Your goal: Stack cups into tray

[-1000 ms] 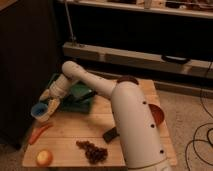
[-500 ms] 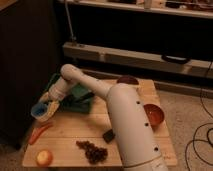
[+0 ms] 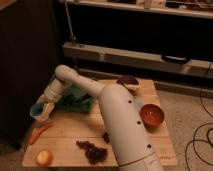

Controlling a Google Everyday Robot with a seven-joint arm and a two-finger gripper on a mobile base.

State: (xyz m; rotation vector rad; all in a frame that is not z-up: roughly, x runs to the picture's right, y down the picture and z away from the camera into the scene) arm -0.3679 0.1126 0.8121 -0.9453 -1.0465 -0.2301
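Note:
The light blue cup (image 3: 36,112) is at the left edge of the wooden board, partly out over the edge. A pale cream-white cup (image 3: 46,113) shows right against it; I cannot tell whether it sits inside the blue one. My gripper (image 3: 44,106) comes down from the elbow onto these cups and is closing on the light blue cup. The dark green tray (image 3: 77,99) lies just right of the gripper, partly hidden by my forearm.
A reddish-brown bowl (image 3: 151,115) and a dark maroon bowl (image 3: 128,81) stand on the right of the wooden board (image 3: 70,132). A carrot (image 3: 39,133), a round yellow fruit (image 3: 44,157) and grapes (image 3: 93,150) lie at the front. My arm (image 3: 122,130) crosses the middle.
The gripper with the cups has shifted only slightly, a little down and left. Everything else on the board is as before.

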